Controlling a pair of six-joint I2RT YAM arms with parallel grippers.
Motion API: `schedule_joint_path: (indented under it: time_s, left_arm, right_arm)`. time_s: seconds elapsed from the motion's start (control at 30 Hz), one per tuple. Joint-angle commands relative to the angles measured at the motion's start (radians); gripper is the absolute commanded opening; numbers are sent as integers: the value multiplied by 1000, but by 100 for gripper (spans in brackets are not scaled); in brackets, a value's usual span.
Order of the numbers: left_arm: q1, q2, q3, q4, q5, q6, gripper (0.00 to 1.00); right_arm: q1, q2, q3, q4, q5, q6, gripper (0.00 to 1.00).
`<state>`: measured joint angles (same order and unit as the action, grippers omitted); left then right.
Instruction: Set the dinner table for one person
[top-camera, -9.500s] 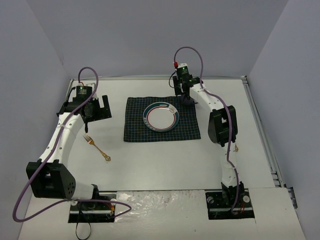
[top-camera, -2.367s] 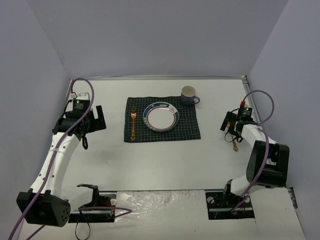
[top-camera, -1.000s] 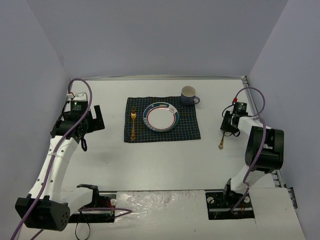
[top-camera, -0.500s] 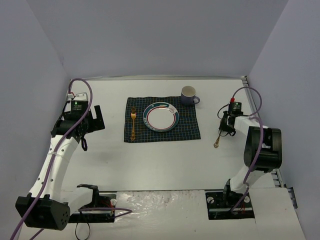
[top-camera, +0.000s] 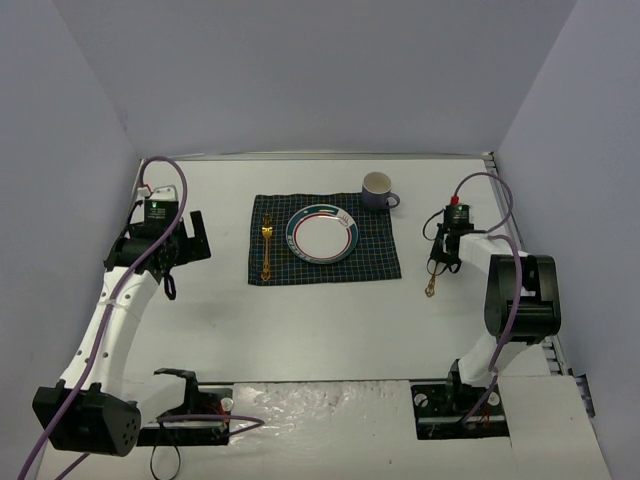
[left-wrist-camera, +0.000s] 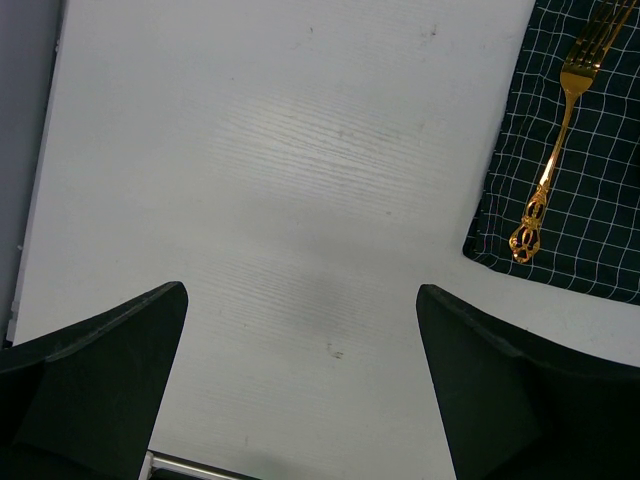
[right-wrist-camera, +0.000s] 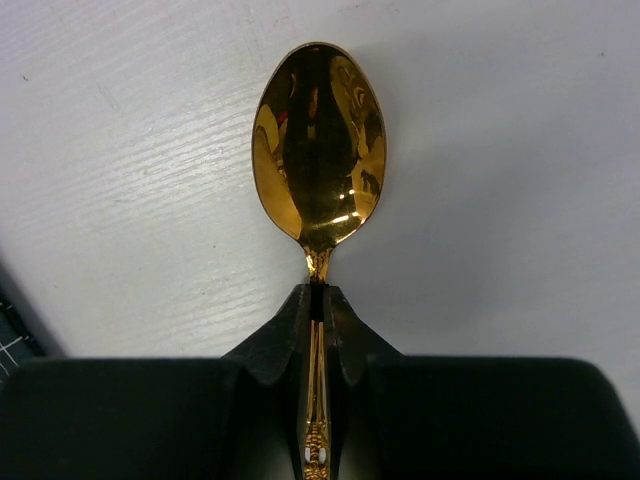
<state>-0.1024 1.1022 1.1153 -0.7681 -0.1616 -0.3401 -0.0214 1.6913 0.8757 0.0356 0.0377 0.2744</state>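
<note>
The white table (top-camera: 330, 320) spreads under both arms and carries a checked cloth (top-camera: 380, 262) with a plate (top-camera: 322, 234) and a fork (top-camera: 266, 250). A mug (top-camera: 377, 189) stands by the cloth's far right corner. Just right of the cloth, the right gripper (right-wrist-camera: 317, 310) is clenched on a gold spoon's (right-wrist-camera: 320, 145) handle. Left of the cloth, the left gripper (left-wrist-camera: 300, 300) hangs with its jaws spread and holds nothing.

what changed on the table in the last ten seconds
The fork moved from the bare table onto the cloth, left of the plate. The right gripper left the mug by the cloth's far corner, picked up the spoon and carried it leftward toward the cloth. Plate and cloth stayed; left gripper open.
</note>
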Motion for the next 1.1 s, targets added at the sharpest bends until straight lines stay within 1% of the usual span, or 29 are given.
schedule_joint_path:
  time_s: [0.0, 0.1, 0.23, 0.37, 0.5, 0.63, 0.8, 1.07]
  left_arm:
    - [7, -2, 5, 38, 0, 16, 97]
    - [7, 0, 3, 39, 0, 16, 97]
    - [7, 2, 3, 36, -5, 16, 97]
    - [7, 8, 3, 35, -14, 16, 97]
    - [7, 17, 1, 33, -24, 16, 97]
    - [9, 30, 1, 29, -39, 16, 97]
    - [9, 42, 0, 26, -53, 16, 97]
    - [9, 54, 0, 23, -65, 16, 97]
  right_arm:
    - [52, 15, -47, -125, 6, 25, 0]
    - [78, -53, -36, -126, 46, 19, 0]
    - [133, -126, -3, -127, 56, 3, 0]
    - [263, -139, 95, -139, 76, -23, 0]
    - [389, -82, 186, -149, 114, -23, 0]
    - [440, -6, 296, -151, 128, -21, 0]
    - [462, 114, 421, -148, 143, -32, 0]
    - [457, 230, 516, -147, 175, -30, 0]
